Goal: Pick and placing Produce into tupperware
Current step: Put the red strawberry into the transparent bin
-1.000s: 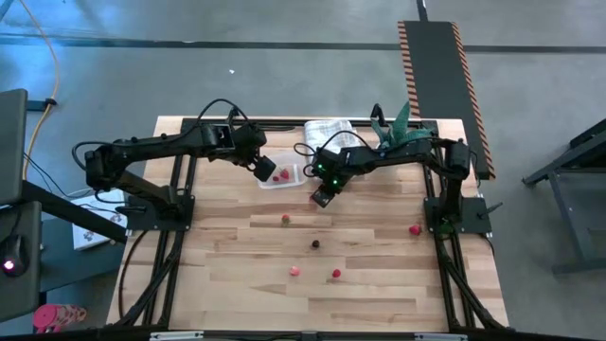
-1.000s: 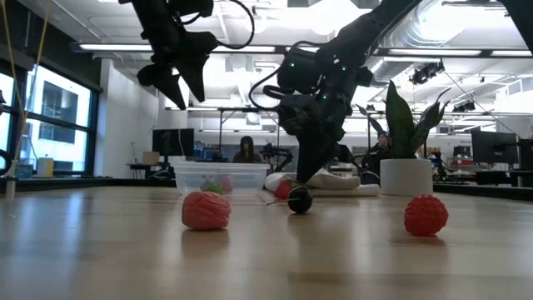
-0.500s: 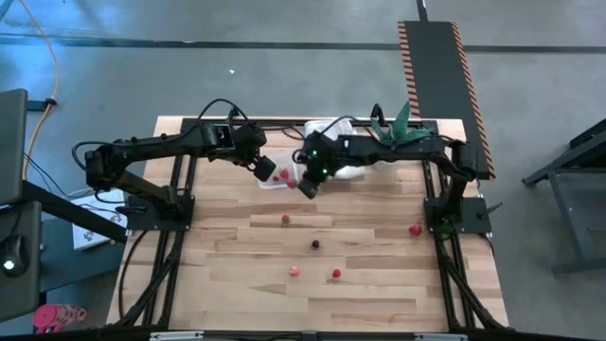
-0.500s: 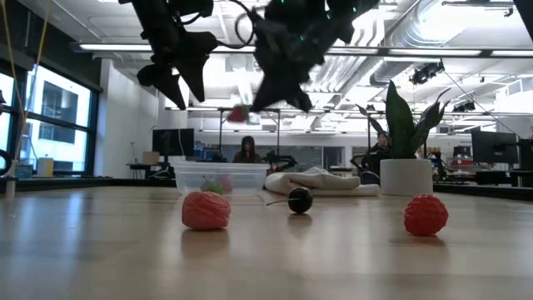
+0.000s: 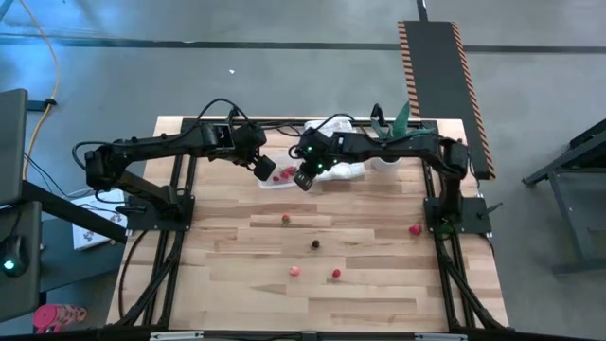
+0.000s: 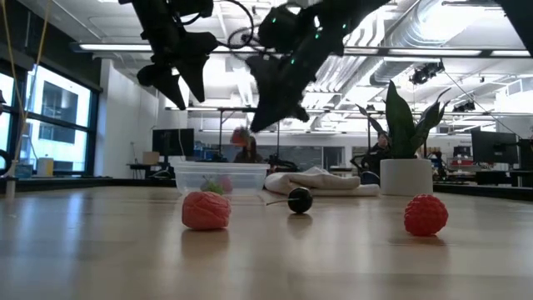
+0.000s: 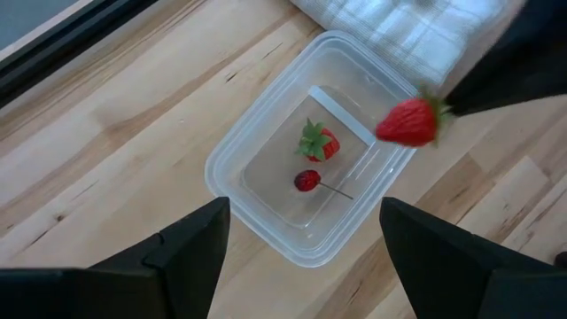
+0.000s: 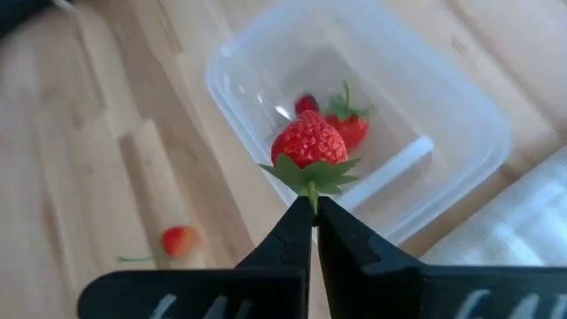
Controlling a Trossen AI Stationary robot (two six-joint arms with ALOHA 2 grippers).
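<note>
Two fruit pieces point(image 7: 312, 159) already in tupperware point(image 7: 257, 151) at back of bench point(image 5: 379, 284): small strawberry and dark red cherry-like berry with stem. Right gripper point(image 8: 314, 206) above tub's edge, fingers pinched on green leaf cap of red strawberry point(image 8: 306, 142) hanging over tub. Left gripper point(image 7: 301, 232) hovers over tub's other side, fingers spread, grasping nothing. Loose produce point(image 5: 314, 243) scattered mid-bench, perhaps five pieces. White cloth point(image 7: 390, 35) just beside tub.
</note>
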